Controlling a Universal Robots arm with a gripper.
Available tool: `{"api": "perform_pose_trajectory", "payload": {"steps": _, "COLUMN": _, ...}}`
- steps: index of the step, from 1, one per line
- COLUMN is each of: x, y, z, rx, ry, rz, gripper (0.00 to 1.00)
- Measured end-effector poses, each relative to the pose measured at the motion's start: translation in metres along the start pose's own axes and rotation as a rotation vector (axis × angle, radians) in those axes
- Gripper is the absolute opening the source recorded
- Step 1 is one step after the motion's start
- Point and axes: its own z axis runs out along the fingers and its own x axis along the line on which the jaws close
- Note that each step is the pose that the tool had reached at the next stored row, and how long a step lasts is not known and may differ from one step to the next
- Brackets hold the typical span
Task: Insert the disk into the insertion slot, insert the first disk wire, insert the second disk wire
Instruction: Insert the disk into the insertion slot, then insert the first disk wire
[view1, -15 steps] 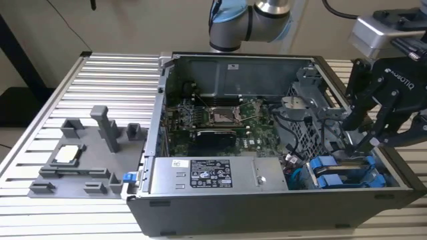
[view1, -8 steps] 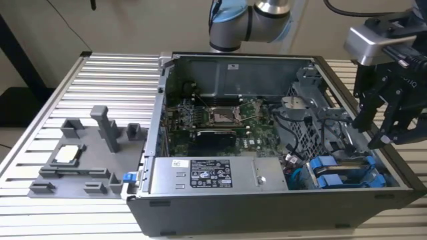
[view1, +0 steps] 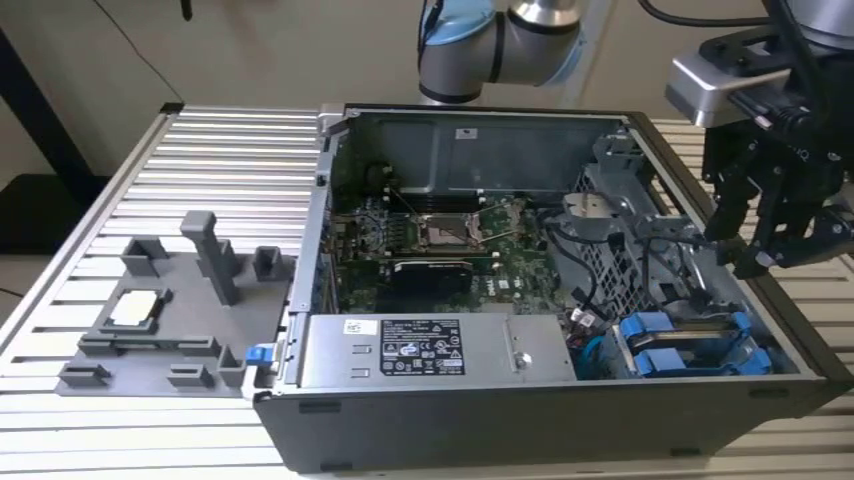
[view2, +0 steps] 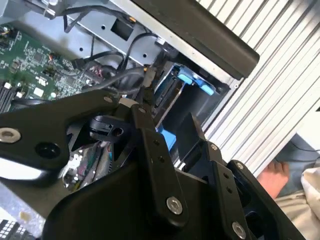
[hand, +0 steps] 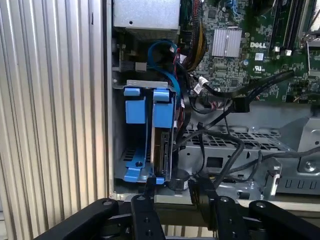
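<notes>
Gripper (view1: 755, 258) hangs over the case's (view1: 534, 420) wall at the exterior view's right, near the slot (hand: 150, 84); its fingers (hand: 149, 192) are spread partway with nothing clamped between them. Disk (hand: 163, 145) sits edge-on inside the slot in its blue carrier (hand: 162, 107), just beside a second carrier (hand: 134, 107) over an open bay. Loose black wires (hand: 220, 137) lie near the slot, with one connector (view2: 149, 76) just off a fingertip in the second wrist view.

Blk cables (hand: 239, 105) crowd area beside insertion slot (hand: 134, 146); case (view1: 534, 425) top open.
</notes>
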Motion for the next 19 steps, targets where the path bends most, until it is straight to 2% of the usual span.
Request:
{"api": "perform_pose_trajectory", "payload": {"steps": 2, "x": -0.0071, "y": 0.0000, "z": 0.0018, "rx": 0.0016, "ry": 0.0028, "rz": 0.000, "gripper": 0.47}}
{"api": "perform_pose_trajectory", "payload": {"steps": 4, "x": -0.0103, "y": 0.0000, "z": 0.0037, "rx": 0.0053, "ry": 0.0090, "rz": -0.002, "gripper": 0.47}}
{"api": "perform_pose_trajectory", "payload": {"steps": 7, "x": -0.0115, "y": -0.0015, "z": 0.0059, "rx": 0.0104, "ry": 0.0241, "rz": -0.005, "gripper": 0.47}}
{"api": "perform_pose_trajectory", "payload": {"steps": 12, "x": -0.0112, "y": -0.0080, "z": 0.0085, "rx": 0.0097, "ry": 0.0460, "rz": -0.010, "gripper": 0.47}}
{"api": "perform_pose_trajectory", "payload": {"steps": 14, "x": -0.0111, "y": -0.0085, "z": 0.0087, "rx": 0.0093, "ry": 0.0540, "rz": -0.012, "gripper": 0.47}}
{"api": "perform_pose_trajectory", "payload": {"steps": 19, "x": -0.0128, "y": -0.0086, "z": 0.0096, "rx": 0.0109, "ry": 0.0573, "rz": -0.013, "gripper": 0.47}}
